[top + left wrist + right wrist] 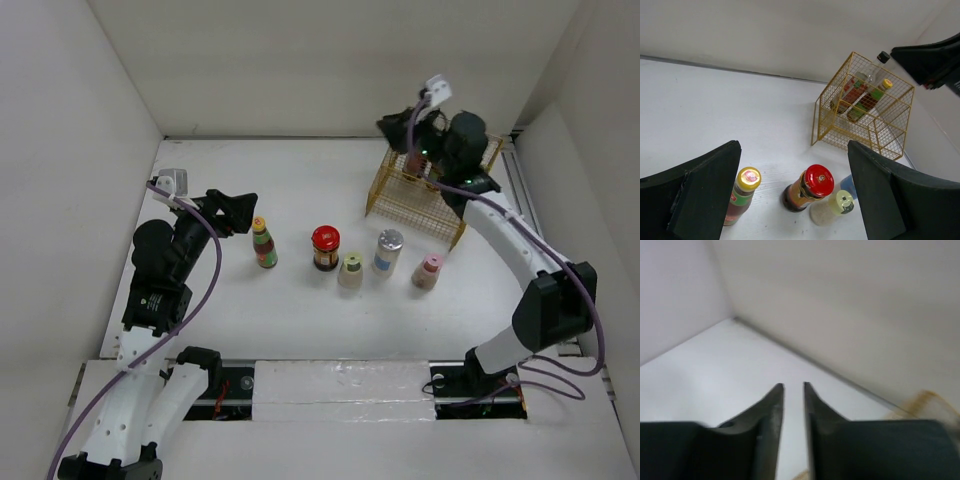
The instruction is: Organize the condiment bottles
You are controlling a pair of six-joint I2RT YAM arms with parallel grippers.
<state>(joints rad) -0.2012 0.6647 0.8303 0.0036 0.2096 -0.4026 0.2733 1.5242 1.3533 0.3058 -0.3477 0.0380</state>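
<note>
Five containers stand in a loose row at table centre (top view). From 9 to 3 o'clock they are: yellow-capped bottle [264, 243], red-lidded jar [325, 247], green-topped shaker [351, 270], silver-topped shaker [388, 251], pink-topped shaker [428, 270]. All are upright and none touch.

Two more sit inside the yellow wire basket [385, 188], at approx. 1 o'clock from the row. These are the black-capped bottle [883, 56] and the second yellow-capped bottle [875, 95]. Both lean, and the black cap pokes above the rim.

Left gripper [250, 214]:
- Jaws wide apart, nothing between them.
- Located just beside the yellow-capped bottle, at approx. 10 o'clock from it, with no contact.
- Wrist view: that bottle sits at the inner edge of the left finger [705, 190]. The jar and green-topped shaker lie in the gap, nearer the right finger.

Right gripper [392, 127]:
- Jaws nearly together with a narrow slit only, nothing clamped.
- Located above the basket's far-left corner, at approx. 11 o'clock from basket centre.
- Wrist view: the tips face bare table and wall. The basket shows only as a blurred yellow edge at 4 o'clock. No bottle is near the tips.
</note>
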